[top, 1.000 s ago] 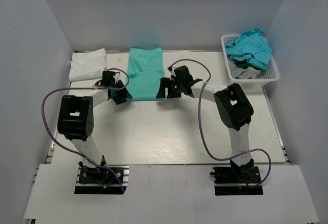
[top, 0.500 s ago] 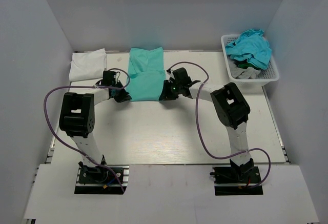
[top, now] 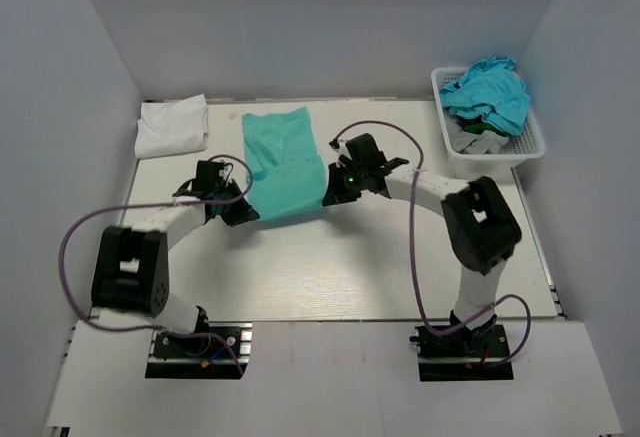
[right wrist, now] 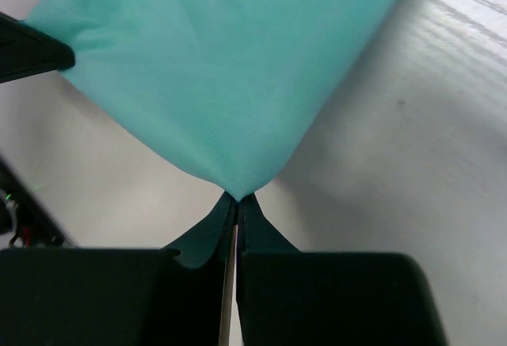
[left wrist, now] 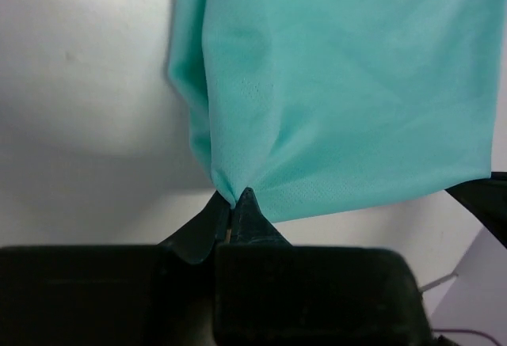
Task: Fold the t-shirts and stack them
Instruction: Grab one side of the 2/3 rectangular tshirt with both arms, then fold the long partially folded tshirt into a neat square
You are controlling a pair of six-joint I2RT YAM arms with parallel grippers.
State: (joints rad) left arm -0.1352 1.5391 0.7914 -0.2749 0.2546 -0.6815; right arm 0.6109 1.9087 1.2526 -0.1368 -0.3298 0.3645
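- You are midway through a fold on the mint sea-green cloth t-shirt [top: 283, 162]. Its near hem is raised off the white table [top: 330, 267], and its far part lies flat toward twelve o'clock.
- Your left gripper [top: 243, 209] is clamped on the hem corner at the shirt's eight o'clock. The left wrist view shows the cloth bunched to a point between the closed jaws.
- Your right gripper [top: 327, 193] is pinched tight on the opposite corner, at about four o'clock. Its wrist view shows the same bunching.
- The next move, as I judge it, is to carry both corners slightly toward six o'clock. Keep the hem taut so it lands square, then let go.
- The fabric is plain and fairly smooth. It sags slightly between the two grips, and creases fan out from each pinch.
- A white cloth t-shirt [top: 172, 125] lies roughly folded at the table's ten o'clock.
- Turquoise-blue t-shirts [top: 487, 92] are heaped in the white plastic lattice basket [top: 528, 149] at two o'clock.
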